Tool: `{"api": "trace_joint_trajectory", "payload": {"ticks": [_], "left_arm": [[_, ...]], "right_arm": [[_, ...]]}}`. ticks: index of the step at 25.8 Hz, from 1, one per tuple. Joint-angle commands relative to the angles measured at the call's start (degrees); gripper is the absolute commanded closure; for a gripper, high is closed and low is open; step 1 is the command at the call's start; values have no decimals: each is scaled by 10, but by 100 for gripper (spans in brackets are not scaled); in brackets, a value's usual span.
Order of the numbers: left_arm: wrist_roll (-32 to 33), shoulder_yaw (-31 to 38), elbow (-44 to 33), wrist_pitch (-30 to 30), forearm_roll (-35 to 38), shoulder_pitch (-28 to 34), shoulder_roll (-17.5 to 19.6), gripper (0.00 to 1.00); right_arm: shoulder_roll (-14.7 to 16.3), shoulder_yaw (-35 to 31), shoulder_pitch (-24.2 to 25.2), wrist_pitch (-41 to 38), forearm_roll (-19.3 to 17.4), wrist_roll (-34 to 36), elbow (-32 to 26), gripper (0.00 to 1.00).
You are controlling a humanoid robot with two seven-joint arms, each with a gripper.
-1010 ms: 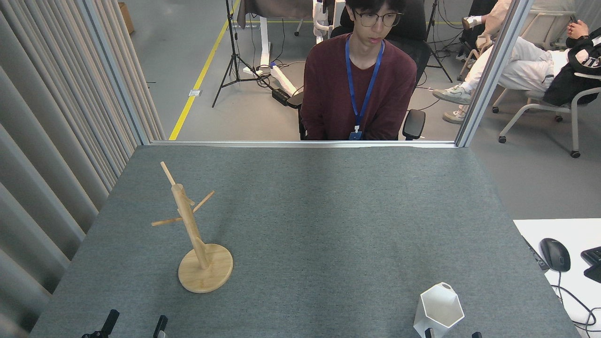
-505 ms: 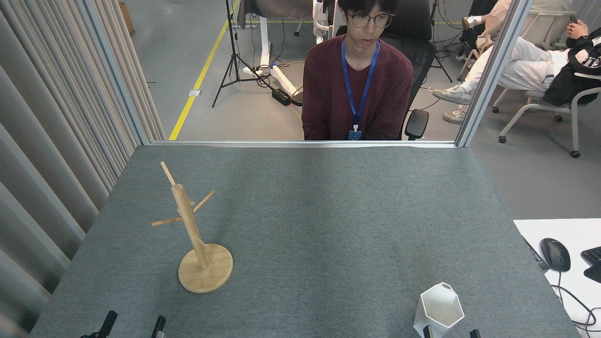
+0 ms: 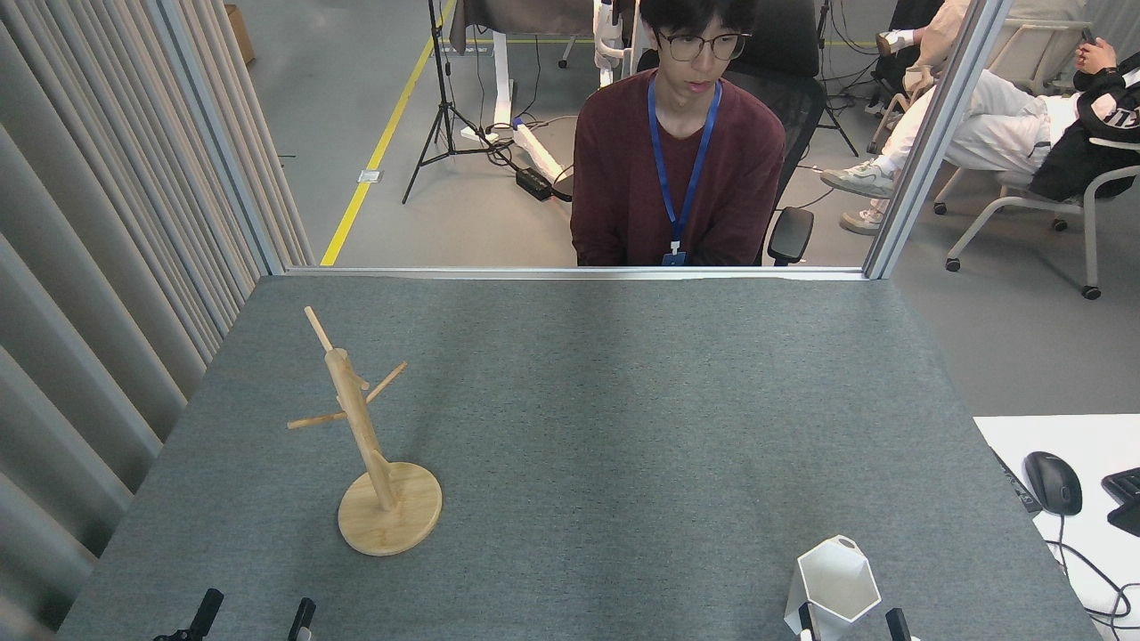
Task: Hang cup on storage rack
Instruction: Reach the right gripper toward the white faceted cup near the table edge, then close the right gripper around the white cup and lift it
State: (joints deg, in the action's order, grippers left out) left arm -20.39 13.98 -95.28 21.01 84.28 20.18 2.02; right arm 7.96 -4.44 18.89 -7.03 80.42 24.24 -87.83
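slim black finger tips on left hand (image 3: 254, 616) and right hand (image 3: 850, 621)

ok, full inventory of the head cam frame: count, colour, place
storage rack: 1, light bamboo, upright on table, left of centre, pegs bare
cup: 1, white, hexagonal rim, upright at near right table edge
table: 1, grey felt top
mouse: 1, black, on white desk at right
tripods: 2, black, on floor behind
people: at least 2, one in maroon top, blue lanyard, seated behind the table's far edge, another in white trousers, seated at right
left gripper: 1, black, open, near left edge, empty
right gripper: 1, black, open, fingertips at the cup's near side
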Motion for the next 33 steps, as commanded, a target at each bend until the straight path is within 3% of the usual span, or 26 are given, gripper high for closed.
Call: {"api": "trace_joint_trajectory", "payload": {"ticks": [1,7,25,26,28,29,33], "left_arm": [[-1,0,1,0,0,0,0,1],[-1,0,2,0,-1,0,0,1],[-1,1,0,0,0,0,0,1],[-1,1,0,0,0,0,1,1],[-1,1,0,1,0,0,1,1],[-1,1,-1,0,0,0,1,1],[-1,-1,-7,1,0,0,1,1]], "right_arm": [[1,0,-5,-1,1,0,5,1],[16,0,-16,-1,2,0,14,1],[17,6,-75,-3,3,1,90,2],[17,7,-75,-3,4,1,93,4],[17,10,-75,-3,12,1,94,30],[17,11,-73,-3,19,2,94,36],[11,9,-69,-8,19,11,72,42]]}}
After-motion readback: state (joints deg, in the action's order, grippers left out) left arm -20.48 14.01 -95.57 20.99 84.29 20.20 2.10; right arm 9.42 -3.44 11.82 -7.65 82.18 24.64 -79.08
